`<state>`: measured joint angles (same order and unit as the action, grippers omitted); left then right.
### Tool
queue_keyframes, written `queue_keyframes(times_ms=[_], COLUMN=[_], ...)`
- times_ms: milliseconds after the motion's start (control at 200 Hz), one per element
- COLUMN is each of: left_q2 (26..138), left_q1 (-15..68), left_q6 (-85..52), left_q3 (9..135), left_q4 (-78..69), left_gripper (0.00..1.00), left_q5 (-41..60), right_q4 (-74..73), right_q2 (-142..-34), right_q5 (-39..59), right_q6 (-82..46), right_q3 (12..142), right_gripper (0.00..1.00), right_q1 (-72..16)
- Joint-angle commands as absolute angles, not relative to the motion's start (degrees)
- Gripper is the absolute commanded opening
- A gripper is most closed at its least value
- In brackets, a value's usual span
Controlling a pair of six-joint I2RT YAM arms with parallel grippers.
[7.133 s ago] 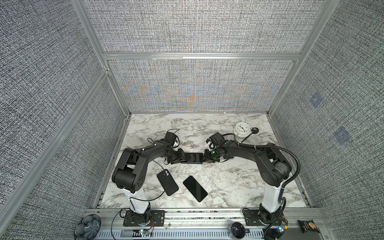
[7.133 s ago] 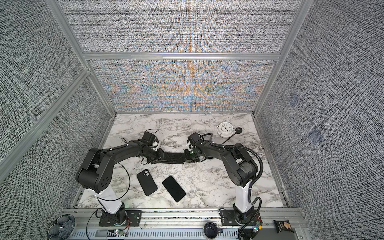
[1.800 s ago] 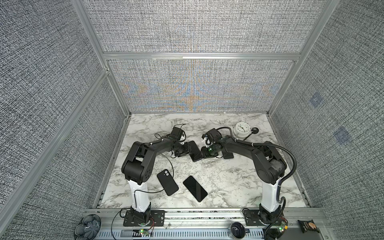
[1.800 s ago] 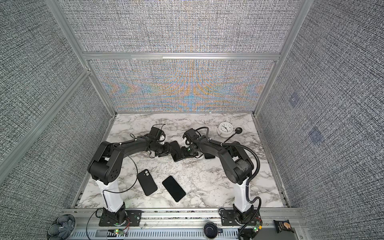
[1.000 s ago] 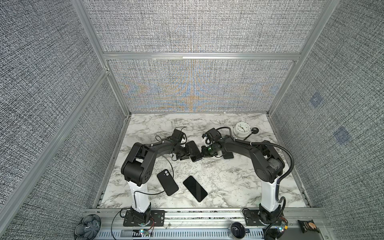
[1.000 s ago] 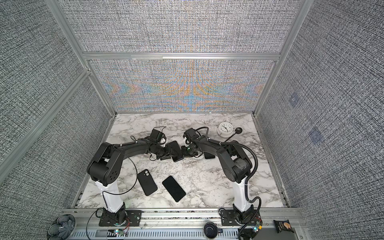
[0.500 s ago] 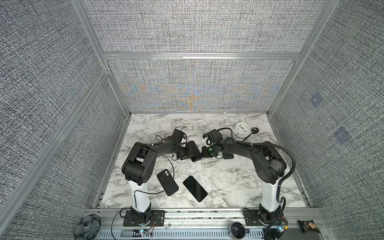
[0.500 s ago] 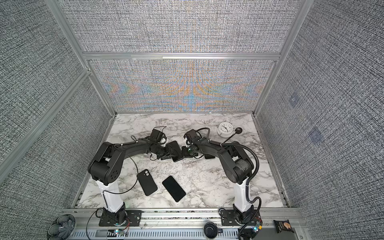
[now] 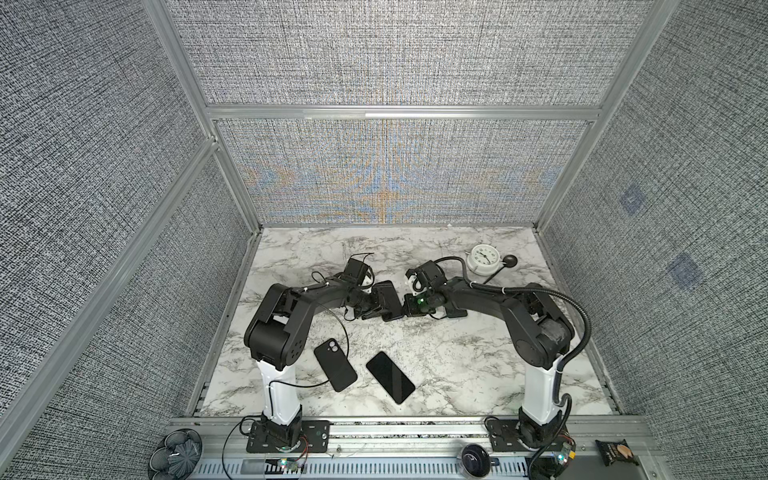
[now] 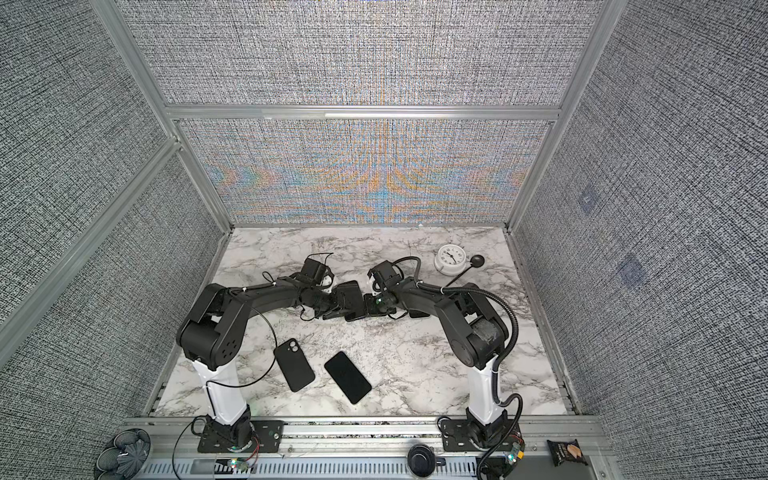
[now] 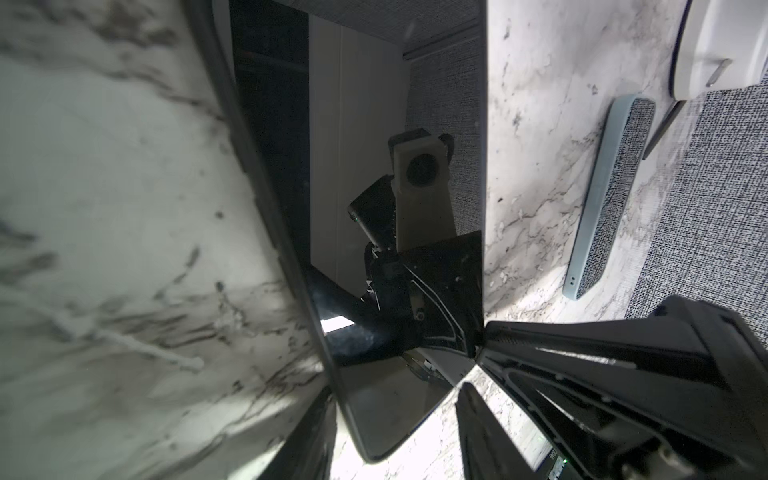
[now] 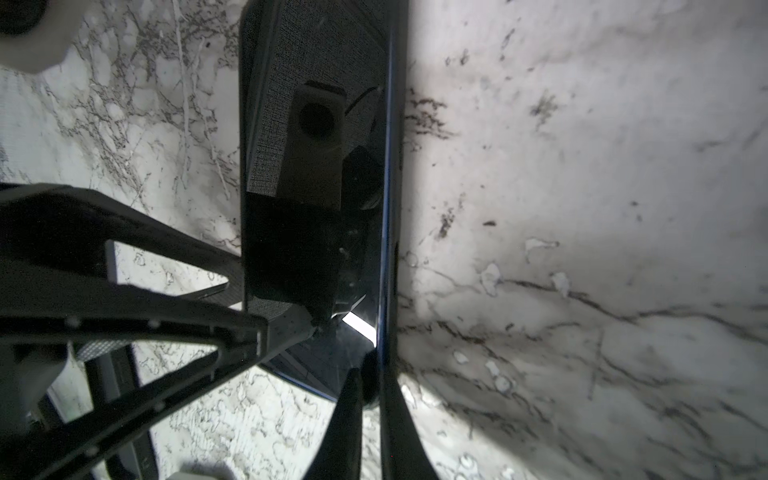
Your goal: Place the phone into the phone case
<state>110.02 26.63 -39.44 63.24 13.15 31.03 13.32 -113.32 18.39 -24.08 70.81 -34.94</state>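
Note:
A dark phone (image 9: pixel 388 293) with a glossy screen hangs tilted between both grippers at mid-table. My right gripper (image 12: pixel 372 378) is shut on the phone's (image 12: pixel 316 166) thin edge near a corner. My left gripper (image 11: pixel 395 415) stands open around the phone's (image 11: pixel 374 208) other end: one finger (image 11: pixel 307 436) lies by its edge, while bright table shows between it and the second finger (image 11: pixel 482 432). In both top views a black phone case (image 9: pixel 335 364) with a camera cutout lies flat near the front. A second black phone (image 9: pixel 390 377) lies screen up just right of it.
A white clock (image 9: pixel 482 258) and a black ball on a stalk (image 9: pixel 509 262) stand at the back right. A light blue phone (image 11: pixel 606 195) lies flat on the marble by the right arm. Mesh walls close in the table on three sides.
Seven seconds ago the phone was held level and lengthwise between the grippers; the arms have since drawn together and it stands tilted. Over the last second hardly anything has moved.

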Motion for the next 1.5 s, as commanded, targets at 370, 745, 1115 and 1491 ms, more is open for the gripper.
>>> queue_keyframes(times_ms=[370,745,1115,1491], left_q2=[109.4,108.8,109.3,109.2], left_q1=[26.9,26.9,26.9,26.8], left_q6=[-38.3,-38.3,-38.3,-38.3], left_q3=[62.3,62.0,62.2,62.2], left_q4=[15.7,15.7,15.5,15.4], left_gripper=[0.49,0.5,0.5,0.5], left_q5=[27.8,27.6,27.9,27.7], right_q4=[22.9,24.0,23.8,23.6], right_q2=[-110.6,-113.3,-116.4,-115.0], right_q5=[12.7,11.4,12.0,11.1], right_q6=[-22.0,-21.1,-21.1,-21.3], right_q3=[73.6,77.1,77.9,75.7], right_gripper=[0.14,0.26,0.17,0.15], right_q1=[-36.4,-36.4,-36.3,-36.5])
